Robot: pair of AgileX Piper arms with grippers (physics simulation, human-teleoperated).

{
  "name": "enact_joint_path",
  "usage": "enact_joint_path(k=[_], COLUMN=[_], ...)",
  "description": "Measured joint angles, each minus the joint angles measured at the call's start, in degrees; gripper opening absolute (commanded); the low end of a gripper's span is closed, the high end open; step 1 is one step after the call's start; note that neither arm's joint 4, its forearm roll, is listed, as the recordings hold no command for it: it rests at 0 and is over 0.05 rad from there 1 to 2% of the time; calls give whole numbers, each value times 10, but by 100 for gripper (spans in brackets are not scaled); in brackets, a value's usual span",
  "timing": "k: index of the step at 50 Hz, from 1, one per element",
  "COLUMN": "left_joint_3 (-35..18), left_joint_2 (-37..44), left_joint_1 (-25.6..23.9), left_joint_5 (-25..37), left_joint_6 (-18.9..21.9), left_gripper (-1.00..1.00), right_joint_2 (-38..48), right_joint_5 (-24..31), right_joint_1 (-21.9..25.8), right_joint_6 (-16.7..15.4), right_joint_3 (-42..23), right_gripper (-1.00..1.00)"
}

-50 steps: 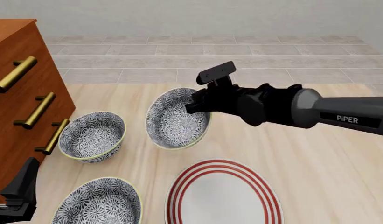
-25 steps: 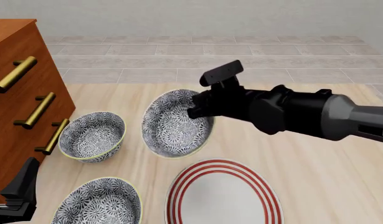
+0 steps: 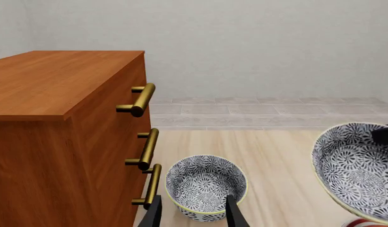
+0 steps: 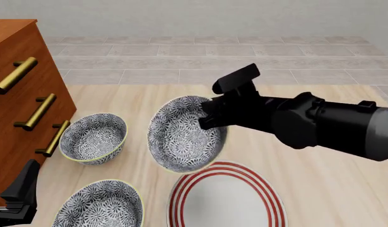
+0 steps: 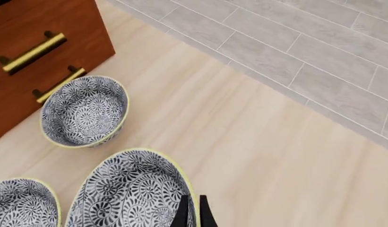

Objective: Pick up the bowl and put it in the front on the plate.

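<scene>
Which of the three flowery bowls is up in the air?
The tilted bowl pinched by the right gripper. The other two bowls sit flat near the dresser.

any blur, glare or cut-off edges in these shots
Front view: sharp, flat even light, no glare; the plate is cropped at the bottom edge. Left wrist view: crisp; the held bowl runs off the side. Right wrist view: sharp; the right claw is barely in frame.

A: From where does the front camera look?

B: From above and behind the arms, down onto the table (image 4: pixel 320 189) and forward to the tiled floor (image 4: pixel 181 56).

A: And the left wrist camera?

B: It sits low, facing level toward the drawer cabinet (image 3: pixel 61 123) and the back wall (image 3: pixel 257 42).

A: The right wrist one?

B: It looks down steeply, very near the held bowl (image 5: pixel 133 194). All three views share this bowl and a second bowl (image 3: pixel 205 187) just beside the cabinet.
</scene>
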Motion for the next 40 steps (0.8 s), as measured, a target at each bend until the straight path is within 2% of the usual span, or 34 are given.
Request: enact_joint_path(k=[40], left_joint_3=[0], left_joint_2=[0], left_joint_1=[0], left_joint_5=[0], left_joint_6=[0], left_gripper=[100], right_joint_2=[-93], right_joint_5=[-13], right_joint_1=[-1], right_joint_6=[9], right_joint_3=[117], right_gripper=[-100])
